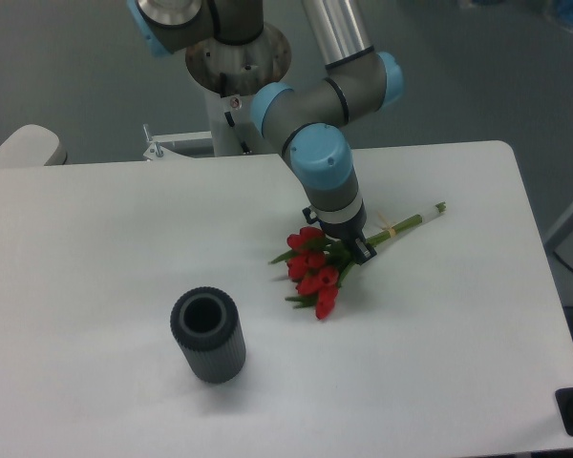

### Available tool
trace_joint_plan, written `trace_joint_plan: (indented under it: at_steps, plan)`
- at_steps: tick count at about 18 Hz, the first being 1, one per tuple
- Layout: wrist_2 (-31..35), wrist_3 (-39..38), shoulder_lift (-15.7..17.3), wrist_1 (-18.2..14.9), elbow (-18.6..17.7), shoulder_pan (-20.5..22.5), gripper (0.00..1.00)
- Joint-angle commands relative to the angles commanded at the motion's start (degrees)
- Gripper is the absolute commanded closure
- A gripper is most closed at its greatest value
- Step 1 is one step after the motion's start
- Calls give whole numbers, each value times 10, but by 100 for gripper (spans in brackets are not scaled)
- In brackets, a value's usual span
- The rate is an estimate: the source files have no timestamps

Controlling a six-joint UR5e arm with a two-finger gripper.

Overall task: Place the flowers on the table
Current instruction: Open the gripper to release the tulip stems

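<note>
The flowers [315,270], a bunch of red tulip buds with green leaves, lie on the white table [95,248] right of centre. Their long green stems [411,219], tied by a pale band, point to the back right. My gripper [342,245] points down right over the bunch where the stems meet the buds. Its dark fingers stand on either side of the stems, and the jaws look spread apart. The stems directly under the gripper are hidden.
A dark grey ribbed cylinder vase [208,335] stands upright at the front left of the flowers, its mouth open and nothing in it. The arm's base [237,57] rises behind the table's back edge.
</note>
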Motion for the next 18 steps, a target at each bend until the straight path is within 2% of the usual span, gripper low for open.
trace_joint_plan:
  at_steps: [1,6,8,14,18]
  plan:
    - [0,0,1,0,3,1,27]
    - [1,-1,2,0,6,3,9]
    - [1,-1,5,0,20,4,1]
    - [-19,-3,2,-3,96,12,0]
    - [-72,-76,-17,-2,157,17,0]
